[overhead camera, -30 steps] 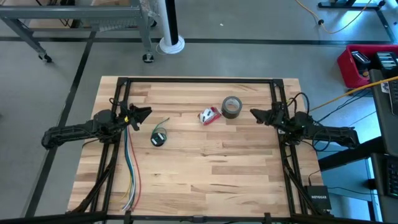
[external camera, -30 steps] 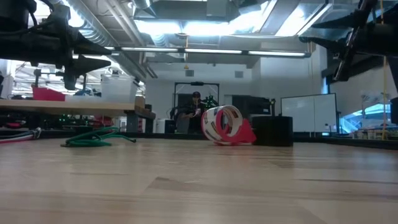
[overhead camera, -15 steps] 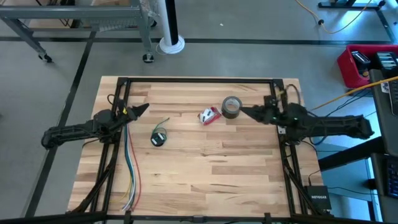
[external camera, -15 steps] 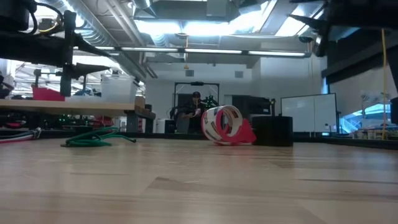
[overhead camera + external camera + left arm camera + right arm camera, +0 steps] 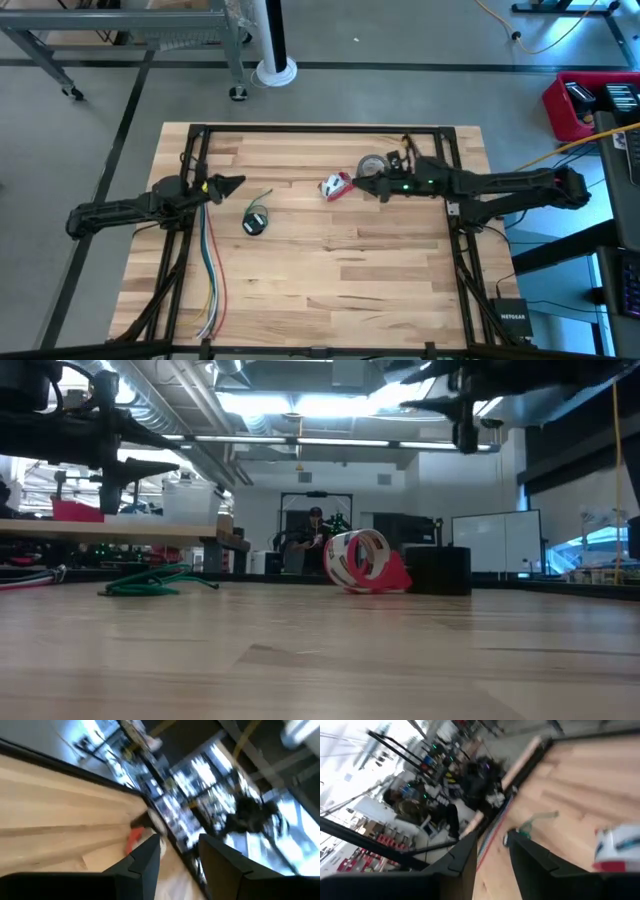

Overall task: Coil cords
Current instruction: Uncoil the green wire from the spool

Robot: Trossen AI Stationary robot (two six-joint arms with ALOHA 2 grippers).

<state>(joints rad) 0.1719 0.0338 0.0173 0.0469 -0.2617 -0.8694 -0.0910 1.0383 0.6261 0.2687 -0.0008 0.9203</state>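
Note:
The cord (image 5: 255, 218) is a small dark-and-green bundle lying on the wooden table (image 5: 330, 290) left of centre; a green strand runs toward the far edge. It shows too in the low view (image 5: 148, 582) and the right wrist view (image 5: 527, 826). My left gripper (image 5: 237, 182) hovers level just left of the cord, above the table, open and empty (image 5: 180, 851). My right gripper (image 5: 360, 186) reaches level from the right, high over the tape roll, and is open and empty (image 5: 492, 845).
A grey tape roll (image 5: 372, 167) and a red-and-white tape dispenser (image 5: 337, 186) sit right of centre, under my right gripper. Long green, yellow, red and white wires (image 5: 208, 270) run along the left side toward the near edge. Bare wood fills the near half.
My right gripper has swung up and toward the table's left, from the right edge to above the tape roll, rolling as it went and staying open. My left gripper has rolled about its own line without leaving its place. The cord has not moved.

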